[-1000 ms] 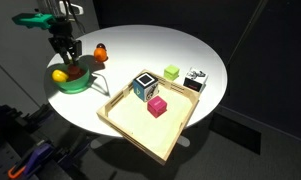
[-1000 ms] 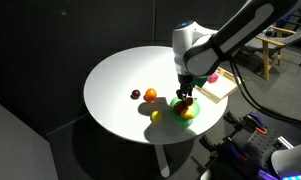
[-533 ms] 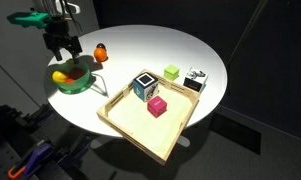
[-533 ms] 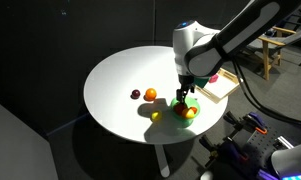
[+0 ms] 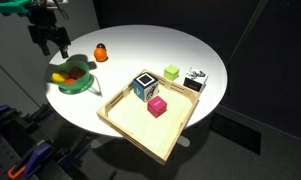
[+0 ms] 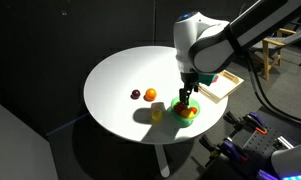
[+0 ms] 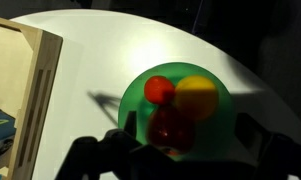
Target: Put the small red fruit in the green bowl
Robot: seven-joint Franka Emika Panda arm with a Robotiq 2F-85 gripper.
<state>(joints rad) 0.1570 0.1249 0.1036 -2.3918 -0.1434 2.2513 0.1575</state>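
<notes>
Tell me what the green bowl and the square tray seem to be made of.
The green bowl is probably plastic: an even, bright green colour, a smooth surface, a thin rim and a soft sheen under the light. The tray looks like pale unpainted wood or plywood: a light tan tone, straight square-cut walls and a matte finish. Its grain is too small to make out.

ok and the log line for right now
gripper: open, empty, above green bowl | in bowl: red fruit beside yellow fruit | on table: orange fruit
</notes>
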